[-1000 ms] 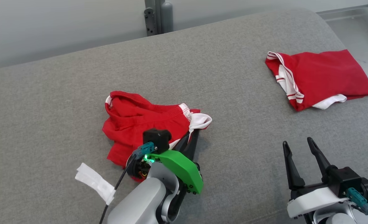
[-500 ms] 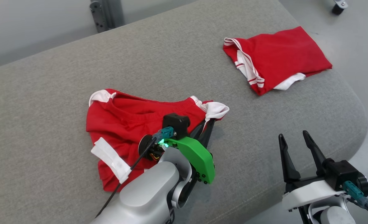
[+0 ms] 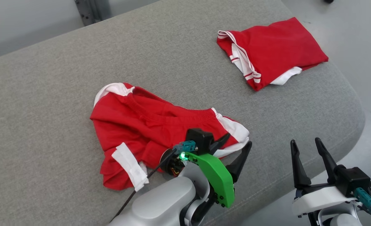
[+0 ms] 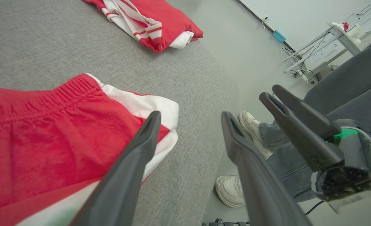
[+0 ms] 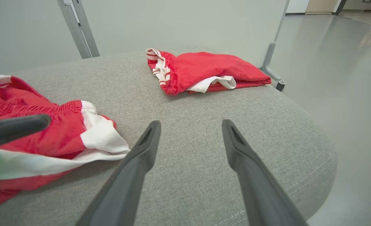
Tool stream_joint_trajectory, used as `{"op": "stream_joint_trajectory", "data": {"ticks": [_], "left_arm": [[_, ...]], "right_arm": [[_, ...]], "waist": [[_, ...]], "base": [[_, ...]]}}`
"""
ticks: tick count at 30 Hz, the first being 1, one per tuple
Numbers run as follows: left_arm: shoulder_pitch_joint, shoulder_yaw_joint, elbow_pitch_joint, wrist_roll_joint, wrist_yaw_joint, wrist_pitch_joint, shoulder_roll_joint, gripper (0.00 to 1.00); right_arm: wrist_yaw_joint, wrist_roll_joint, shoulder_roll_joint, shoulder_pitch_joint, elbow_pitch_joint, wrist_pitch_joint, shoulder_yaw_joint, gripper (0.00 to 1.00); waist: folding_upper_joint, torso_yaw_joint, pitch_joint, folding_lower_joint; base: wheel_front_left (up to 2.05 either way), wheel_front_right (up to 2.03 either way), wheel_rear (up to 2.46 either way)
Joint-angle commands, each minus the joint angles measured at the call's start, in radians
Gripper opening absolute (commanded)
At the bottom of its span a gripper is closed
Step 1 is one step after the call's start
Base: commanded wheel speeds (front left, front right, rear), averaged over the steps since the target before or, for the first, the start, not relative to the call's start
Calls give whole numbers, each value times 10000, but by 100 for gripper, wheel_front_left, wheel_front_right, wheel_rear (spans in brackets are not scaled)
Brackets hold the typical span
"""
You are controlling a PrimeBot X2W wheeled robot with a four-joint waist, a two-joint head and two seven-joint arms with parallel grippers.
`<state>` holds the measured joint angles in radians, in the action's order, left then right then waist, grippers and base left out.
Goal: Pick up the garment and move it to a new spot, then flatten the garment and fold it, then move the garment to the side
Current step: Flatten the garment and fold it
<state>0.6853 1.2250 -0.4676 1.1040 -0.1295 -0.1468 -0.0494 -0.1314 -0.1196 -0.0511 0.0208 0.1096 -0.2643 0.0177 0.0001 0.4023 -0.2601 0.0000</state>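
My left gripper [image 3: 238, 139] and right gripper [image 3: 305, 140] both gape empty. The red shorts [image 3: 160, 125], frame centre, look light and limp; I'd pinch the waistband [image 3: 185, 114] corner.

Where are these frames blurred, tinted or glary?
Head view: sharp, evenly lit. Left wrist view: the left gripper blurs toward the bottom edge, green tint on the garment there. Right wrist view: garment's near edge soft and green-tinged, floor sheen upper right.
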Motion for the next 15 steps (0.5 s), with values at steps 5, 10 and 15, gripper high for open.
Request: {"op": "stream_joint_trajectory", "data": {"ticks": [5, 10, 15], "left_arm": [[-511, -739, 1418, 21, -1128, -427, -1349, 100], [-1144, -1742, 2301, 464, -2432, -400, -3150, 100], [-1669, -2191, 2342, 1295, -2514, 228, -3913, 100]], "right_arm": [[15, 216, -7, 295, -145, 2, 94, 100], [15, 329, -63, 438, -173, 2, -14, 100], [15, 337, -99, 344, -171, 2, -150, 100]], "waist": [[-1, -1380, 756, 0], [-1, -1981, 1024, 0], [-1, -2222, 1004, 0]], "base": [[0, 0, 0], [0, 0, 0], [0, 0, 0]]}}
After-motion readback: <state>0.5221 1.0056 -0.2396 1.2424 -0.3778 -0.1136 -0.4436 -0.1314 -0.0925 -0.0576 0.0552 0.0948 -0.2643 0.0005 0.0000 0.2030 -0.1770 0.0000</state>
